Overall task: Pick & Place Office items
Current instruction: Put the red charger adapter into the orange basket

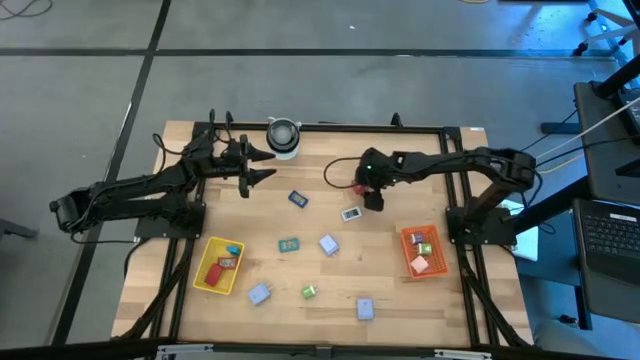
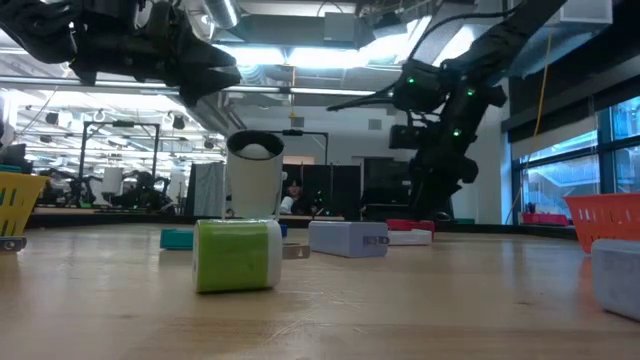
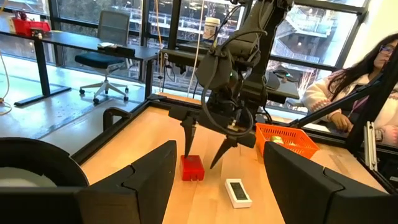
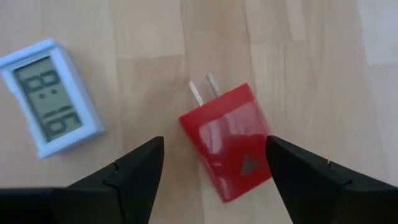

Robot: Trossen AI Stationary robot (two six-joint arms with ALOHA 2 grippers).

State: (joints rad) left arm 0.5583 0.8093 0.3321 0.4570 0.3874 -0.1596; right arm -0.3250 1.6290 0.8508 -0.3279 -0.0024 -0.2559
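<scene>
A red plug charger (image 4: 227, 149) lies flat on the wooden table, its two prongs pointing away from my right gripper (image 4: 214, 146). That gripper tilts down over it, open, with one finger on either side and a gap at the left one only. In the high view the charger (image 1: 359, 188) shows just left of the right gripper (image 1: 368, 196). A small white digital clock (image 4: 53, 96) lies beside it. My left gripper (image 1: 268, 165) hovers open and level at the far left, near the round white cylinder (image 1: 284, 137), facing the right gripper (image 3: 201, 158) and the charger (image 3: 192, 167).
A yellow tray (image 1: 219, 266) at the near left and an orange tray (image 1: 421, 250) at the right each hold some items. Blue (image 1: 298, 198), teal (image 1: 289, 244), lavender (image 1: 328, 244) and green (image 1: 309, 291) pieces lie scattered mid-table. A person (image 3: 367, 81) sits beyond the table.
</scene>
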